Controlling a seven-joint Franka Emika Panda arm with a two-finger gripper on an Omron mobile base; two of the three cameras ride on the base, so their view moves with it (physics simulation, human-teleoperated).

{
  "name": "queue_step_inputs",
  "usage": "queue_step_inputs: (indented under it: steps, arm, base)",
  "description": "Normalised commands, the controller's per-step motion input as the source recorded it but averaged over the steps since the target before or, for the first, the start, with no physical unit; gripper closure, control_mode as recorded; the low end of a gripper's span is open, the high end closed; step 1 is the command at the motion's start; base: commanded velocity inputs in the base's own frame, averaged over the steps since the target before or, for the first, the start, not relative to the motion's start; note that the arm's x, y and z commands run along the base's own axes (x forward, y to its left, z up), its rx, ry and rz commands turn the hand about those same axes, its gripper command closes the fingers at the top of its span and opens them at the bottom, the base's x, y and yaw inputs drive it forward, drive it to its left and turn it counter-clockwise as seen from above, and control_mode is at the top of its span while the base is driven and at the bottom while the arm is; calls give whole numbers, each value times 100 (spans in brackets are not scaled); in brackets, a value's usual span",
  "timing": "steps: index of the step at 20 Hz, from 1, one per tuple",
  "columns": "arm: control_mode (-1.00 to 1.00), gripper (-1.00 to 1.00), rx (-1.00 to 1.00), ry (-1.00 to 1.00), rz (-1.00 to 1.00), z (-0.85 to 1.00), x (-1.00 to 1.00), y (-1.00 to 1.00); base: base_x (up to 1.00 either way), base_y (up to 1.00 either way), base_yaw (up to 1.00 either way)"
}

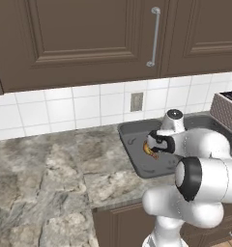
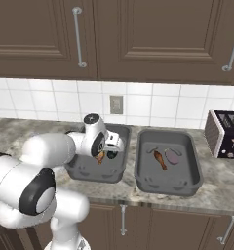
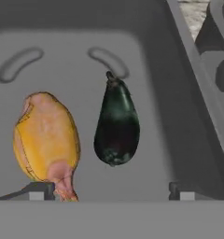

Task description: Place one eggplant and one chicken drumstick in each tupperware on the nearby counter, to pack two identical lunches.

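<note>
Dark brown cabinets (image 1: 89,38) with silver handles hang over a white tiled wall and a grey-beige marbled surface (image 1: 40,164) in the left base view. On it lies a dark grey tupperware (image 1: 132,154), and the white arm bends down over it so that the pincer (image 1: 152,150) sits low inside the tub, just above a patch of golden-orange drumstick (image 1: 149,150). A black toaster (image 1: 226,111) with a pinkish, patterned side stands at the far right.

From the right base view, two alike tubs sit side by side on the surface (image 2: 216,185) with a narrow strip of stone between them. The pincer (image 2: 103,155) hangs in the left tupperware (image 2: 85,168), with the golden-orange drumstick (image 2: 100,157) showing just beneath it (whether a finger touches it cannot be told from here). The right tupperware (image 2: 187,183) holds the slimmer reddish-brown drumstick (image 2: 159,159) and, just beside it, the pale mauve eggplant (image 2: 173,156). The toaster (image 2: 225,134) stands to the right of that tub.

Looking along the hand, the pincer (image 3: 111,191) has its two dark fingertips (image 3: 39,190) spread wide and holds nothing. On the floor of the tupperware (image 3: 188,70) the golden-orange drumstick (image 3: 46,140) lies at the left, its tapered end beside the left fingertip, and the glossy near-black eggplant (image 3: 116,126) lies close to its right, a gap between the two.
</note>
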Motion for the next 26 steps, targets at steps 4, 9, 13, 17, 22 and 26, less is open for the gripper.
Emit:
queue_step_inputs:
  steps: [4,9,13,17,22,26]
  arm:
    - [-100,-100,-1,0,-9,98,-77,0]
    - [-100,-100,0,-1,-2,71,-95,0]
    - [-100,-100,1,-8,0,67,-100,-22]
    - [-100,-100,10,-15,1,85,-100,-56]
    - [-100,-100,12,-19,2,100,-100,-58]
    - [-100,-100,9,-15,0,97,-100,-47]
  base:
    - [0,0,0]
    - [0,0,0]
    - [0,0,0]
    - [0,0,0]
    - [0,0,0]
    - [0,0,0]
